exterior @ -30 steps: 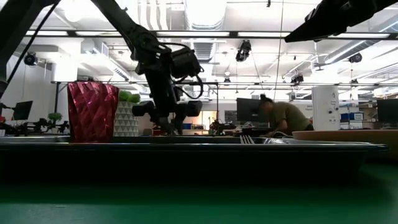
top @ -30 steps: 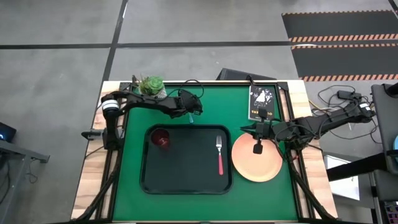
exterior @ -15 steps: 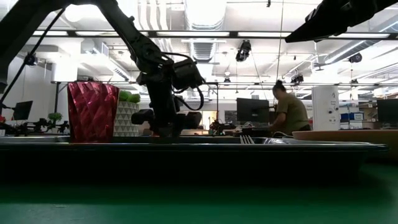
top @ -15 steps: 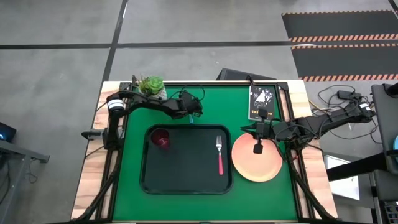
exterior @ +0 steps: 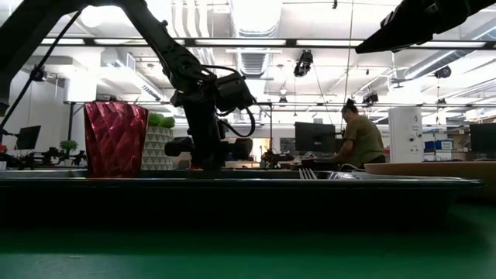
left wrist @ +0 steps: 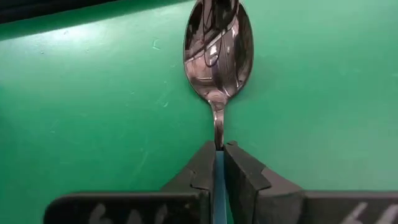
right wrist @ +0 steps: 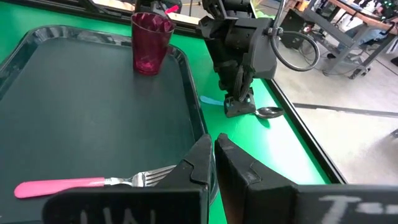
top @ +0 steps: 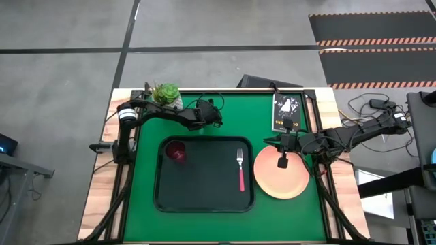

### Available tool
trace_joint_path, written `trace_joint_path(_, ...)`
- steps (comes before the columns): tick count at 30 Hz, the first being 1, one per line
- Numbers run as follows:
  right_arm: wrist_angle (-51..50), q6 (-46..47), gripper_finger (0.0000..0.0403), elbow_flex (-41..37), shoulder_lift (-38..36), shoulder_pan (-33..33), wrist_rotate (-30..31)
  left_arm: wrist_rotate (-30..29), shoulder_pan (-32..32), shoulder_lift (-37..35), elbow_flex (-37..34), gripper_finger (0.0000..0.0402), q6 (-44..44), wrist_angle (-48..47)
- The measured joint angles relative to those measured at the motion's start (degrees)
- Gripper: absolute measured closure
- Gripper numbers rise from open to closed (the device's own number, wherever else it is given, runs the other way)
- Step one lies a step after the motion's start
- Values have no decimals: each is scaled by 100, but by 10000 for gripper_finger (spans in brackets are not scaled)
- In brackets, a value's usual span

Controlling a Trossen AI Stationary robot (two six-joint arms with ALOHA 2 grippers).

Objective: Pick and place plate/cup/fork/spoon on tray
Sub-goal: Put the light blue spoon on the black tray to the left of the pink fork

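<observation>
Left gripper (left wrist: 219,163): down on the green mat just past the far edge of the tray, fingers pinched on the thin blue handle of the spoon.
Spoon (left wrist: 218,53): one. It lies flat on the mat, its shiny bowl sticking out in front of the left gripper.
Right gripper (right wrist: 213,163): hangs over the plate, fingers pressed together, holding nothing.
Plate (top: 281,177): one, pink and round. It sits on the mat under the right gripper, just beside the right edge of the tray, not on it.
Tray (top: 204,190): one, dark, between the two grippers.
Cup (top: 176,151): one, red, standing up in the tray corner near the left gripper.
Fork (top: 240,170): one, pink handle, lying on the tray on the side near the right gripper.
Plant pot (top: 165,93): one, at the far table edge by the left arm.
Black book (top: 286,111): one, beyond the right gripper.
</observation>
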Motion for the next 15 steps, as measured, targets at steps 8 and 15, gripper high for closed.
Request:
trace_joint_path(8,-278,79,394,-2,-137,0,15,-249,-12,-184,97,394,29,125)
trace_joint_path(15,-624,399,394,-3,-743,0,17,-277,-363,-858,174,399,211,147)
